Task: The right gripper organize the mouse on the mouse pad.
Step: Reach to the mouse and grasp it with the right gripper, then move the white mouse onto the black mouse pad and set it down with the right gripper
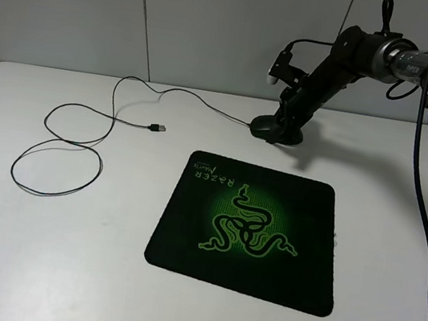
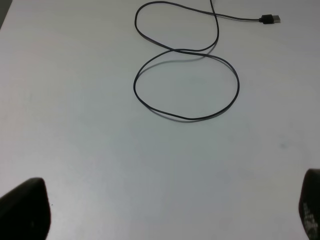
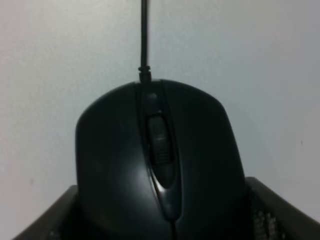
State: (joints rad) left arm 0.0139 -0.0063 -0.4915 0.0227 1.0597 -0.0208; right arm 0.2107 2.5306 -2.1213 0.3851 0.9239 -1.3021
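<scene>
The right gripper (image 1: 282, 132) sits over the mouse (image 3: 160, 165), behind the mouse pad (image 1: 185, 237). Its fingers (image 3: 45, 220) flank the mouse; whether they clamp it, I cannot tell.

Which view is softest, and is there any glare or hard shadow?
Right wrist view: softest, the mouse fills the frame, dim and slightly blurred. Left wrist view: the cable is sharp with a faint soft shadow; the left gripper's fingers are dark blurs. Exterior high view: even light, no glare, the mouse pad logo glows green.
</scene>
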